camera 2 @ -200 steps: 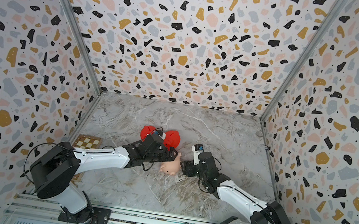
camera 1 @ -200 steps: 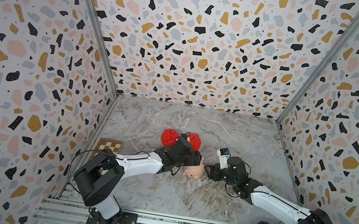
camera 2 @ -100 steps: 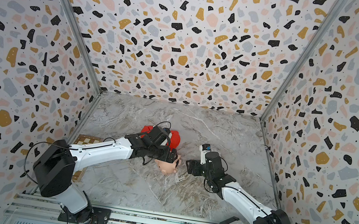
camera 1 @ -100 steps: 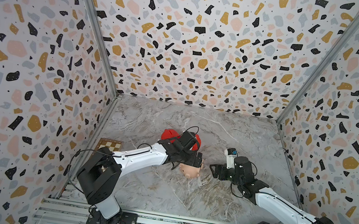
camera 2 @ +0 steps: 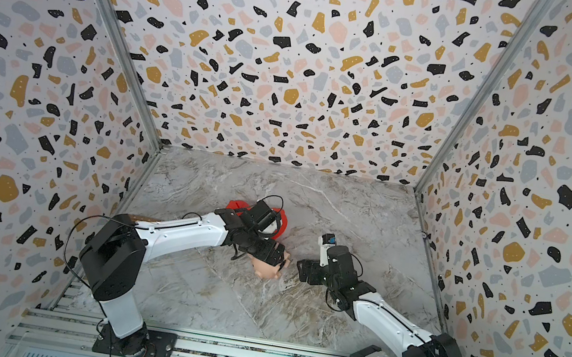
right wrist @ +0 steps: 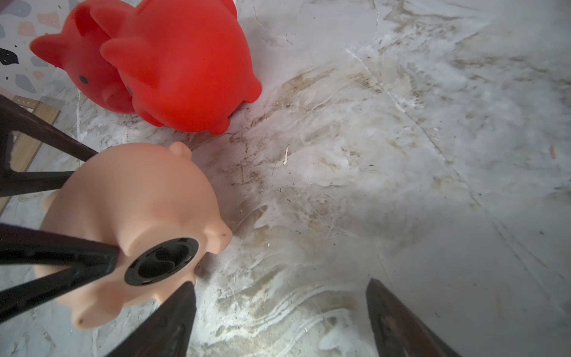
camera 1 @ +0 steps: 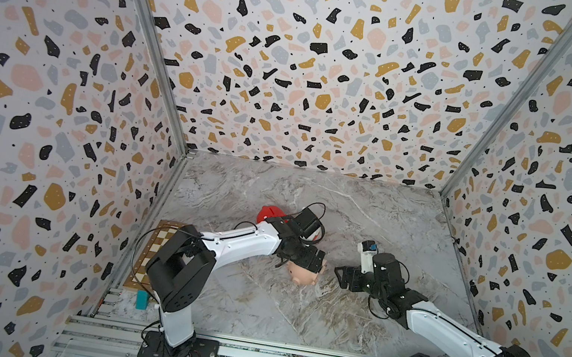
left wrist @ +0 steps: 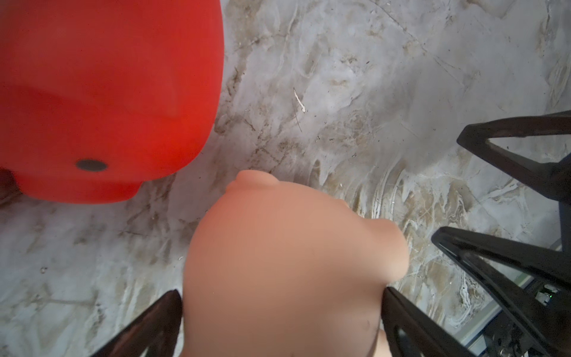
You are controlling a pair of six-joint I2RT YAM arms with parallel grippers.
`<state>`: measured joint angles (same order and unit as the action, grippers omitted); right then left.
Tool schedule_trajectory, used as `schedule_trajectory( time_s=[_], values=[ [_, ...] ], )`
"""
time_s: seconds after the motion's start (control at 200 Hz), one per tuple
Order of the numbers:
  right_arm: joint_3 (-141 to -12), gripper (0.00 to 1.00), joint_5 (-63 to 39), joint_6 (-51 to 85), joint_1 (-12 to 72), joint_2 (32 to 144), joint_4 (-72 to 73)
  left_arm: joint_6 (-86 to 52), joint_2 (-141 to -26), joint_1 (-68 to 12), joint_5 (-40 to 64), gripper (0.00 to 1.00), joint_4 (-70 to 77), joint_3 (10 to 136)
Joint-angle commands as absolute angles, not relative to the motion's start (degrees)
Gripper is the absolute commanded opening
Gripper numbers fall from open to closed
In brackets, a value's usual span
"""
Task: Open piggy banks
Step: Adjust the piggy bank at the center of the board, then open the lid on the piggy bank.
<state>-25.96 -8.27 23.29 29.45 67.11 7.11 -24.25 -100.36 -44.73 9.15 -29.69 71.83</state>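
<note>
A peach piggy bank (camera 1: 303, 275) (camera 2: 263, 268) lies on its side on the marble floor, its black belly plug (right wrist: 162, 261) still seated. My left gripper (camera 1: 313, 265) (left wrist: 281, 292) is open and straddles this pig, its fingers (right wrist: 61, 253) close against both flanks. Just right of the pig, my right gripper (camera 1: 338, 276) (right wrist: 280, 283) is open and empty, one fingertip near the plug. Two red piggy banks (right wrist: 185, 68) (right wrist: 86, 65) stand together behind the peach one; both top views show them partly hidden by the left wrist (camera 1: 266, 213) (camera 2: 283, 222).
A checkerboard (camera 1: 155, 256) lies by the left wall, with a small teal block (camera 1: 141, 298) near the front rail. Terrazzo walls close in three sides. Bare marble floor (camera 1: 368, 217) stretches behind and to the right of the pigs.
My left gripper swung round from beside the peach pig to straddle it from above. My right gripper backed away to the right and opened wider. The pig barely shifted.
</note>
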Motion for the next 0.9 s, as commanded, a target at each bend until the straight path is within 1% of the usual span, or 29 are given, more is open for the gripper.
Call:
schedule_trajectory(
  time_s=[0.0,0.215,0.26,0.31,0.355,0.451,0.491,0.571,0.606,0.641,0.646,0.651,0.656,0.666,0.691,0.716,0.806,0.896],
  values=[
    [-26.0,0.87,-8.9,22.9,29.2,66.2,6.9,-21.9,-100.7,-44.9,10.2,0.99,-33.5,72.0],
    [-26.3,0.87,-11.3,22.8,29.2,66.3,7.4,-19.3,-102.7,-44.8,10.8,0.99,-35.5,72.6],
    [-26.0,0.85,-13.1,22.5,29.2,65.8,8.3,-19.1,-103.2,-44.7,11.2,0.99,-35.4,72.3],
    [-25.2,0.81,-15.4,22.3,29.1,64.8,9.7,-18.7,-103.4,-44.2,12.2,0.97,-35.1,71.8],
    [-24.1,0.76,-17.7,22.0,29.2,63.7,11.8,-18.8,-103.5,-43.5,13.1,0.94,-34.4,70.9],
    [-21.3,0.60,-21.2,21.4,29.2,61.8,16.4,-19.4,-102.8,-41.2,15.5,0.91,-32.1,68.5],
    [-20.3,0.57,-23.0,20.8,29.2,61.3,18.7,-19.7,-102.4,-40.3,16.5,0.89,-31.1,67.6],
    [-19.0,0.55,-25.9,20.4,29.2,61.2,22.1,-19.8,-101.6,-38.8,18.3,0.87,-29.8,66.2],
    [-18.6,0.51,-27.1,20.3,29.2,61.4,23.7,-19.6,-101.3,-38.6,18.8,0.87,-29.6,65.9],
    [-18.3,0.47,-28.2,20.3,29.3,61.8,25.0,-19.2,-101.1,-38.5,18.9,0.87,-29.6,65.7],
    [-18.3,0.44,-28.5,20.2,29.2,61.9,25.4,-19.2,-101.1,-38.5,18.9,0.87,-29.6,65.7],
    [-18.3,0.44,-28.5,20.2,29.2,61.9,25.4,-19.1,-101.1,-38.6,18.9,0.87,-29.6,65.7],
    [-18.2,0.42,-28.7,20.3,29.3,62.1,26.0,-19.1,-101.1,-38.6,19.0,0.87,-29.6,65.6],
    [-18.1,0.41,-28.8,20.2,29.3,62.1,26.2,-18.9,-101.0,-38.5,19.0,0.87,-29.6,65.6],
    [-18.1,0.35,-29.2,20.3,29.4,62.4,27.1,-18.7,-101.0,-38.6,19.2,0.87,-29.6,65.6],
    [-18.0,0.32,-29.4,20.2,29.6,62.8,27.9,-18.6,-101.0,-38.6,19.2,0.87,-29.6,65.5],
    [-18.4,0.31,-27.1,19.5,31.5,64.0,29.8,-18.1,-100.9,-38.5,18.5,0.87,-29.8,65.1],
    [-18.6,0.29,-22.9,17.1,35.1,65.3,32.0,-17.6,-101.0,-38.5,18.1,0.87,-30.0,64.8]
  ],
)
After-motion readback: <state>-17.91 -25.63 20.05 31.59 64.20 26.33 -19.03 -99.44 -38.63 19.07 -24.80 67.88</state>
